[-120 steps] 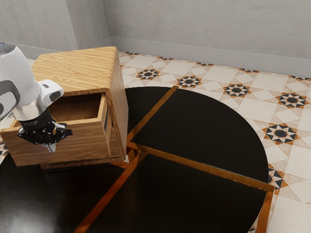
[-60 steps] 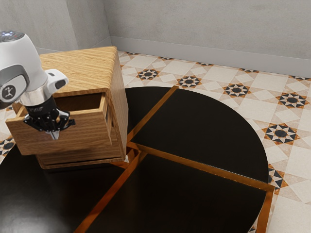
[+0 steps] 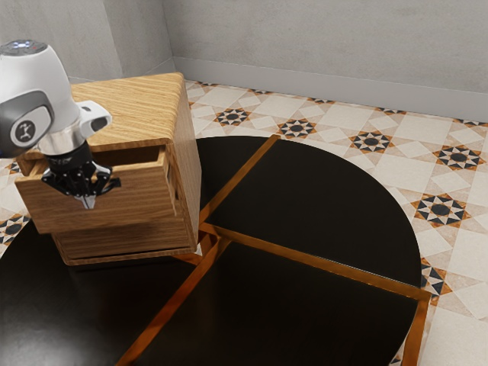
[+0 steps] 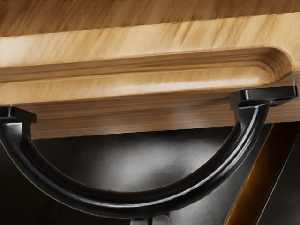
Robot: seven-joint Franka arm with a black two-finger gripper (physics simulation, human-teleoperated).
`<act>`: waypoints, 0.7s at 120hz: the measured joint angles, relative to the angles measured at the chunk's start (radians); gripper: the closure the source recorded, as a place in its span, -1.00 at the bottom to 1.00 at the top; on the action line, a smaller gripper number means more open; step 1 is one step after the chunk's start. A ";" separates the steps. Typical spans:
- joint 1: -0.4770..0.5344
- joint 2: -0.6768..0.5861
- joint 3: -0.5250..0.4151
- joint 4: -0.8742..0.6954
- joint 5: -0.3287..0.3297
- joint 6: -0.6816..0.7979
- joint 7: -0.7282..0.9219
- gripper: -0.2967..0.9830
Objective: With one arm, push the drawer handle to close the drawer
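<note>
One camera stands back at the arm's [image 3: 34, 95] side, looking down across the round black table [image 3: 305, 210] to the grey wall [image 3: 320, 46] up top. The other peers steeply down, close over the wooden drawer [image 4: 136, 54]. Both catch drawer and table.

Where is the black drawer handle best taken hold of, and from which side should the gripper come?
Probably at the middle of the handle, coming down from above, one finger inside the bow and one outside. The bar curves out from the drawer front and is fixed only at its two ends, so its middle stands farthest away, with an open gap behind it.
</note>
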 joint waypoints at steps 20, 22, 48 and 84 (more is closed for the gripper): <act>0.003 0.043 0.000 0.040 0.002 0.003 0.020 0.69; 0.003 0.046 0.000 0.042 0.002 0.003 0.022 0.69; 0.006 0.084 0.000 0.076 0.003 0.006 0.046 0.69; 0.008 0.126 0.007 0.121 0.005 0.007 0.072 0.69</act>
